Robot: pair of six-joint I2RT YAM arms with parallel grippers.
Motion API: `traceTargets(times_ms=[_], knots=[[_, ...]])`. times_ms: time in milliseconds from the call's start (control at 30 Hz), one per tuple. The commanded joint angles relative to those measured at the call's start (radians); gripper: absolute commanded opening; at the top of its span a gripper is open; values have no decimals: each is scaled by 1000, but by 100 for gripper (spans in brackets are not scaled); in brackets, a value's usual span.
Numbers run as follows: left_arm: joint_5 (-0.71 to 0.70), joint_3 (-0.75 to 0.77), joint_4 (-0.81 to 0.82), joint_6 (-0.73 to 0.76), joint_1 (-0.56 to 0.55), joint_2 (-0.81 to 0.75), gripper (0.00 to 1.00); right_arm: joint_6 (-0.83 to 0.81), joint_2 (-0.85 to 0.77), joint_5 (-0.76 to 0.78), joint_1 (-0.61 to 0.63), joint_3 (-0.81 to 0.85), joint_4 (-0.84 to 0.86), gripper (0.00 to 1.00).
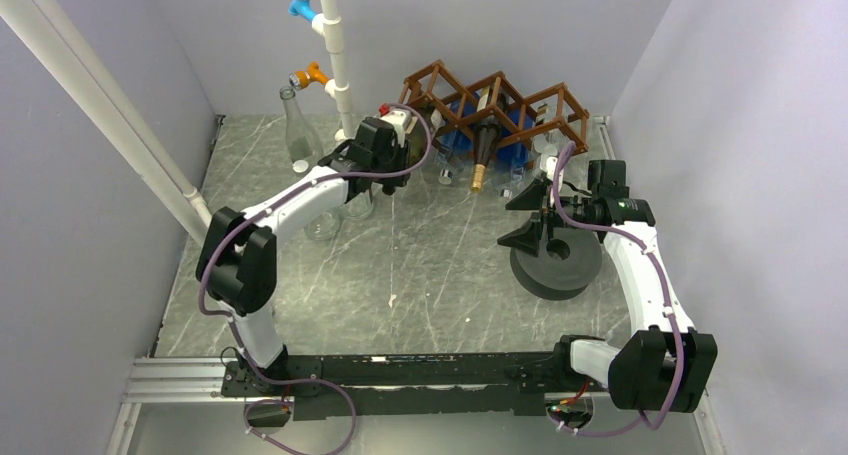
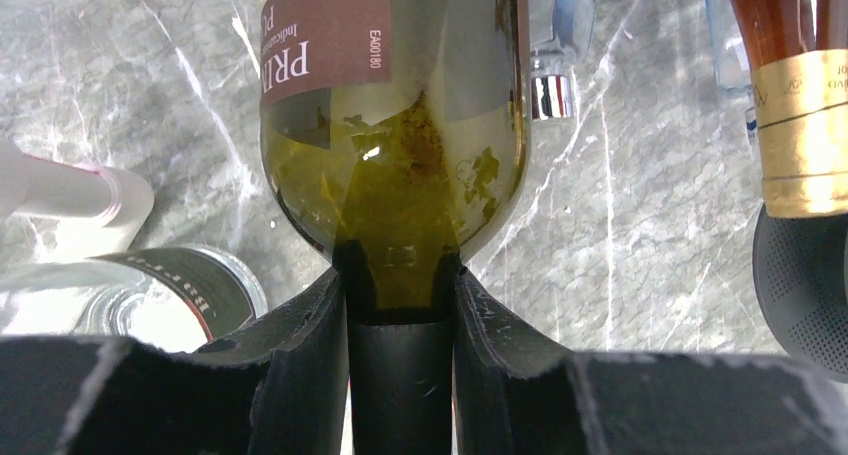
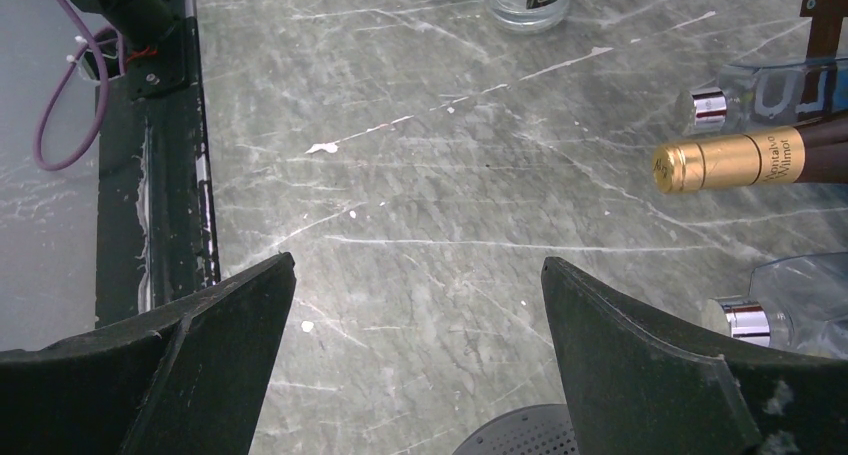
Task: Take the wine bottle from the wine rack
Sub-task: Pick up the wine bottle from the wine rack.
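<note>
Holding the wine bottle (image 2: 400, 165) by its neck

We see the left hand (image 2: 400, 267) clamped on this neck, at the left end of the wine rack (image 1: 495, 93). The right hand (image 3: 418, 265) hangs wide apart above the worktop (image 3: 420, 155).

Even, soft light — sharp, faint glare

A grey marble table (image 1: 420, 265) holds everything. A tall clear glass bottle (image 1: 295, 135) stands at the back, next to a white pipe (image 1: 333, 55). A round dark grey disc (image 1: 572, 272) lies on the right side.
</note>
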Motion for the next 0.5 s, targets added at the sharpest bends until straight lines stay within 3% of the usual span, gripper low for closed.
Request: traceTargets(times_ms=[0, 467], knots=[[27, -11, 182, 13, -22, -148, 0, -27, -21, -11, -6, -5, 24, 97], [27, -139, 164, 4, -41, -291, 0, -27, -22, -9, -6, -7, 26, 97]])
